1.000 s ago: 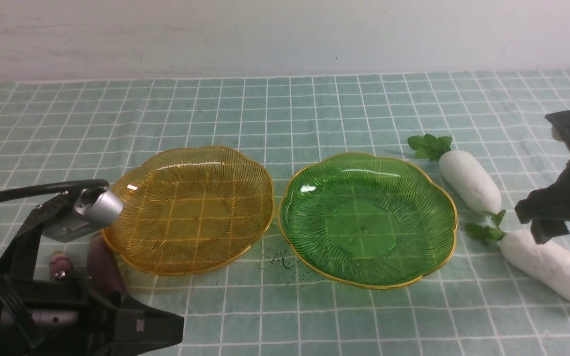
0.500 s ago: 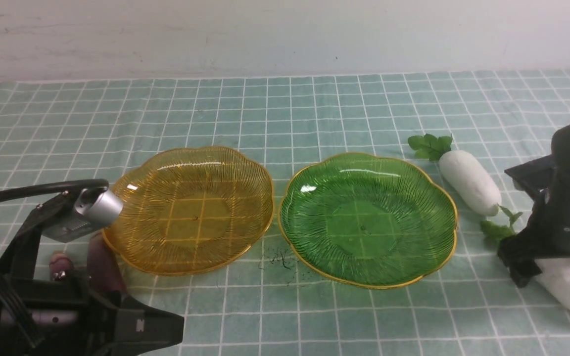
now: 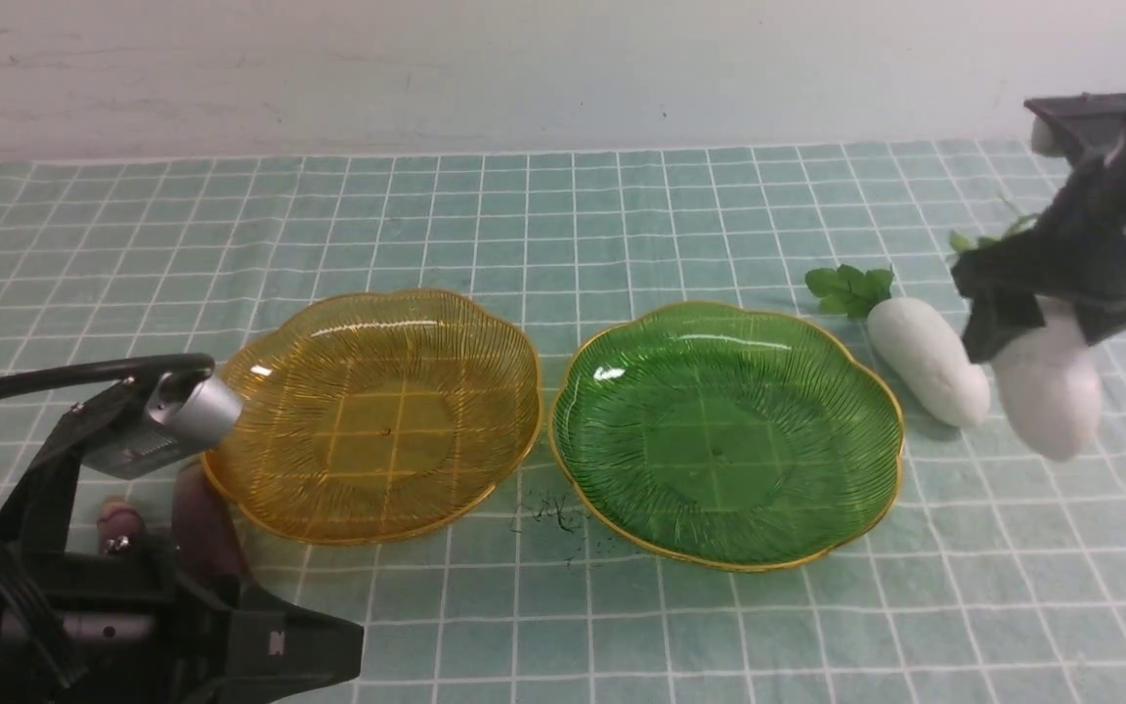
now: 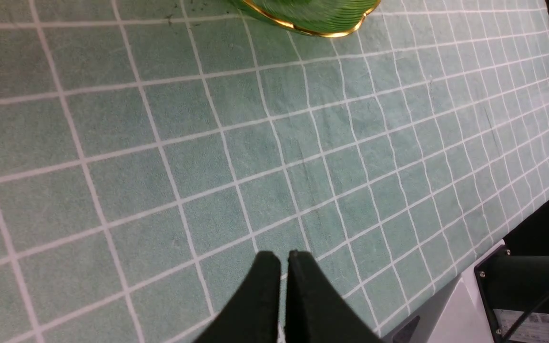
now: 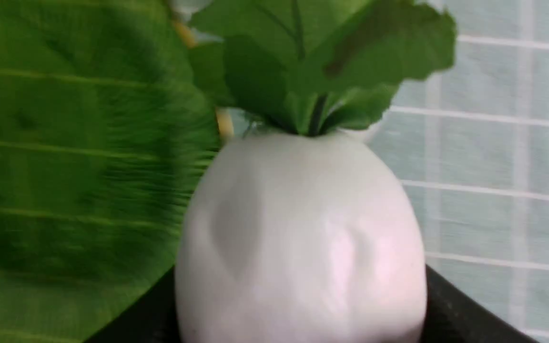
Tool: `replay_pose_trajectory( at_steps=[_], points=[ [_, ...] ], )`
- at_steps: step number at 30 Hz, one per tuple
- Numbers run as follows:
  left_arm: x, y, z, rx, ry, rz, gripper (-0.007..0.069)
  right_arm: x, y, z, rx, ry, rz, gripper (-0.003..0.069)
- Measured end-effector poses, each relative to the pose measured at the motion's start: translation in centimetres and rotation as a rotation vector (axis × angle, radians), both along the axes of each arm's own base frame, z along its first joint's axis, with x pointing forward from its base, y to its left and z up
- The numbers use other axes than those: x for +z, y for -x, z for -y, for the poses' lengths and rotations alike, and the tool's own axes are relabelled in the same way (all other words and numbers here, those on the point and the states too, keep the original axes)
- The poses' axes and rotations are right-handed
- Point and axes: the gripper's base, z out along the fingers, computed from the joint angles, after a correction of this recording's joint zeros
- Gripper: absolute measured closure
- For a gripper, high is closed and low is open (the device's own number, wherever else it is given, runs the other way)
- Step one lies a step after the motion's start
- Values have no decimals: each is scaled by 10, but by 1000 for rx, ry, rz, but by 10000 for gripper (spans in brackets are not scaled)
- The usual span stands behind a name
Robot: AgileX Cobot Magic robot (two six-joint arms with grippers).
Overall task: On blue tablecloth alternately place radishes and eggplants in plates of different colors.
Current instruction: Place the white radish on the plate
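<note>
White matte radish with green leaf tuft (image 3: 1050,396) hangs clear of teal gridded tablecloth (image 3: 622,225), right gripper (image 3: 1052,318) clamped near leaf end; we read height as clearance for gold rim of green ribbed plate (image 3: 899,430) nearby. Left gripper (image 4: 281,286) jaws together, empty, parked well above the table.

I see a pale wall (image 3: 524,68) and, well in front of it, a small tangle of dark specks (image 3: 553,513) (fibres or crumbs, I can't tell).
</note>
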Motion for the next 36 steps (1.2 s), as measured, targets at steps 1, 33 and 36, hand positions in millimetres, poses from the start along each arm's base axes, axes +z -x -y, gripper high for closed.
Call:
replay_pose_trajectory(
  at_steps=[1, 33, 36],
  points=[
    [0, 0, 0, 0, 0, 0, 621, -1, -2, -11, 15, -64, 13, 191],
    [0, 0, 0, 0, -4, 1, 618, -66, -74, -3, -1, 170, 149, -3],
    [0, 0, 0, -1, -6, 1, 618, -91, -80, -1, -1, 177, 103, 25]
  ],
)
